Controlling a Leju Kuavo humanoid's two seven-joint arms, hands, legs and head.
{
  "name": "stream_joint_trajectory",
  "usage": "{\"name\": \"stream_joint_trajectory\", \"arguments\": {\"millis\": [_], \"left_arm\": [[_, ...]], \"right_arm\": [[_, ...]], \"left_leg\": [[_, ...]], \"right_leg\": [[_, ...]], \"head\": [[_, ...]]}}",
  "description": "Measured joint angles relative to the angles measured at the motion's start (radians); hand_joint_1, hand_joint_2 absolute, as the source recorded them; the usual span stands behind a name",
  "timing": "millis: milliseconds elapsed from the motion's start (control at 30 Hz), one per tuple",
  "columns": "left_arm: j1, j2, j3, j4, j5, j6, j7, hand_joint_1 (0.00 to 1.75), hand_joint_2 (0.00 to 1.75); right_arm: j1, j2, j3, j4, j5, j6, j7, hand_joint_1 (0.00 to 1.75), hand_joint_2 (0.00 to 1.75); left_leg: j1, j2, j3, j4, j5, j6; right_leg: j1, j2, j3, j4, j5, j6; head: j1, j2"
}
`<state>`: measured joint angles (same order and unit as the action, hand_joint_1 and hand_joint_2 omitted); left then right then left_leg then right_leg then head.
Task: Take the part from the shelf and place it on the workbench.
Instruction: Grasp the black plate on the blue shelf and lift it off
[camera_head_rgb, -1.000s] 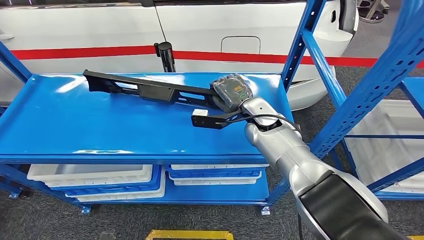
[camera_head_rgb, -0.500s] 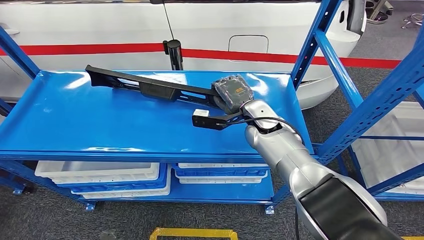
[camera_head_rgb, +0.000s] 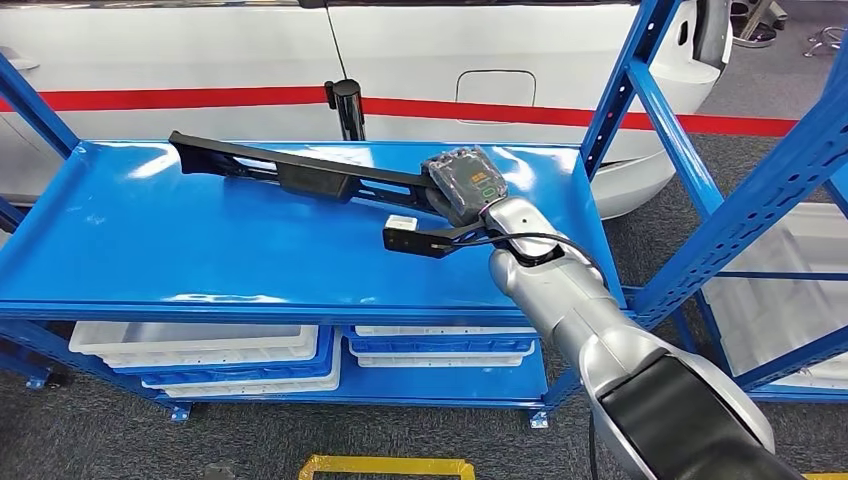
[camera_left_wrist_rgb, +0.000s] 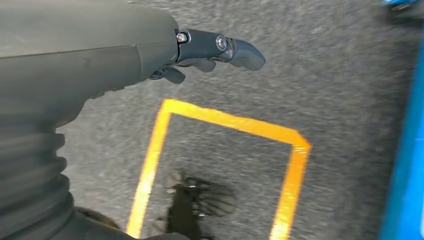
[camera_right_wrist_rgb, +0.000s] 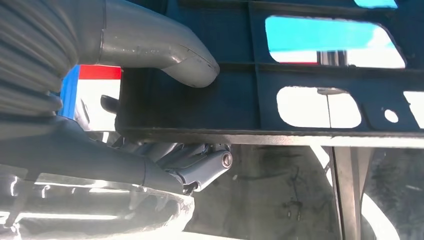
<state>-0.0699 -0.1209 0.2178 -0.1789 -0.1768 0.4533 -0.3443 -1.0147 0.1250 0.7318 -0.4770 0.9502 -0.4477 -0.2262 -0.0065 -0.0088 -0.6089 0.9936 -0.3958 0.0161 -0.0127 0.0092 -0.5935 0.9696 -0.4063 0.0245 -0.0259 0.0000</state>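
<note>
The part (camera_head_rgb: 300, 180) lies across the shelf (camera_head_rgb: 150, 250), my right hand (camera_head_rgb: 462, 187) at its right end; trays (camera_head_rgb: 200, 350) sit below, a car (camera_head_rgb: 450, 60) behind.

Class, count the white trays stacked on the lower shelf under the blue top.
2 stacks at least: one lower left, one lower middle; trays within each stack are partly hidden.

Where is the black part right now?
In the head view the part lies across the back of the blue shelf, in front of the white car, its right end gripped by the right hand.
</note>
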Motion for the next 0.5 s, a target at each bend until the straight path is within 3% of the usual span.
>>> {"name": "stream_joint_trajectory", "arguments": {"millis": [200,500], "left_arm": [[0.0,0.0,-0.017,0.0,-0.045,-0.004,0.087,0.0,1.75],[-0.001,0.0,-0.034,0.0,-0.06,-0.006,0.089,0.0,1.75]], "right_arm": [[-0.003,-0.021,-0.038,-0.076,-0.01,0.011,-0.011,1.75,1.75],[-0.003,-0.051,-0.057,-0.151,0.001,0.038,-0.009,1.75,1.75]], "left_leg": [[0.0,0.0,0.0,0.0,0.0,0.0],[0.0,0.0,-0.001,0.0,0.0,0.0]], "right_leg": [[0.0,0.0,-0.001,0.0,0.0,0.0],[0.0,0.0,-0.001,0.0,0.0,0.0]], "head": [[0.0,0.0],[0.0,0.0]]}}
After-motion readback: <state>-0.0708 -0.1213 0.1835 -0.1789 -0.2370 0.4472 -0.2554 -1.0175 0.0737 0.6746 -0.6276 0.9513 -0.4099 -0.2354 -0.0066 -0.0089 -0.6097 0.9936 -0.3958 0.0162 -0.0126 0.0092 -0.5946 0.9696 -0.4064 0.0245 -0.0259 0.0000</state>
